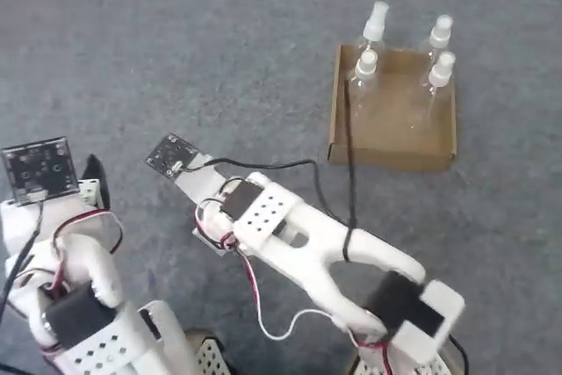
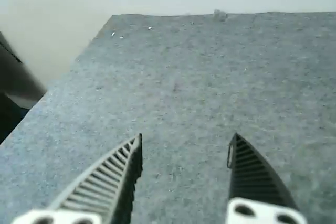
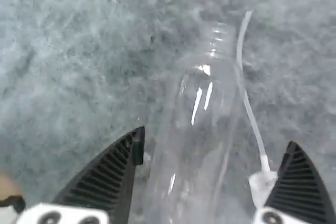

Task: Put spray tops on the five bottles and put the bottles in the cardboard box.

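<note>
Box [image 1: 391,157] holds four bottles [image 1: 363,85]; left fingers [image 2: 113,182] spread, right fingers [image 3: 113,171] spread around loose bottle [image 3: 199,129].

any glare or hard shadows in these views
right wrist view: white glare streaks on the clear bottle; high view: even light, no hard shadows around the cardboard box; left wrist view: matte table, no glare

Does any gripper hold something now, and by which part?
Nothing is held. The right gripper is open around a bottle; the left gripper is open.
</note>
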Tool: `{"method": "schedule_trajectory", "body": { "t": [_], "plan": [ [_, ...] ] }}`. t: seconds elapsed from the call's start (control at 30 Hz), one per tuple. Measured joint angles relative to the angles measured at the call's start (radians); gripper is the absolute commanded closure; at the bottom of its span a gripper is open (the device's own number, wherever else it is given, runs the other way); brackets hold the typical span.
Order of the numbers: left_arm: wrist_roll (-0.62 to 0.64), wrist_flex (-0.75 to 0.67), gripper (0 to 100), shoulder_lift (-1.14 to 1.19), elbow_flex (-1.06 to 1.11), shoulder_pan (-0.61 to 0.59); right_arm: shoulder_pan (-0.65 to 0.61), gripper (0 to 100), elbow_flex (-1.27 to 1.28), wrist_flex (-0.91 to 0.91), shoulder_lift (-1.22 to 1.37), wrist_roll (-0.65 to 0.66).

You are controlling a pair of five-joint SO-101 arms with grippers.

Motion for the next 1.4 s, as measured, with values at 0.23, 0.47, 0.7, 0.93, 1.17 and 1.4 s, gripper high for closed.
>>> {"method": "schedule_trajectory", "body": {
  "t": [0.23,0.47,0.7,0.93,1.17,1.4],
  "plan": [
    [0.000,0.000,76,0.000,0.044,0.003,-0.003,88.5,-0.006,-0.048,0.094,0.000],
    [0.031,0.031,76,0.000,0.126,0.044,-0.003,95.8,-0.006,-0.071,0.098,0.000],
    [0.120,0.101,76,0.000,0.190,0.180,-0.003,99.3,-0.006,-0.071,0.098,0.000],
    [0.133,0.101,76,0.000,0.210,0.192,0.029,99.3,-0.008,-0.023,0.098,0.000],
    [0.133,0.101,76,0.002,0.224,0.247,0.040,99.3,-0.120,0.153,0.098,0.000],
    [0.133,0.101,76,0.002,0.224,0.247,0.063,99.3,-0.238,0.302,0.098,0.032]
  ]
}}
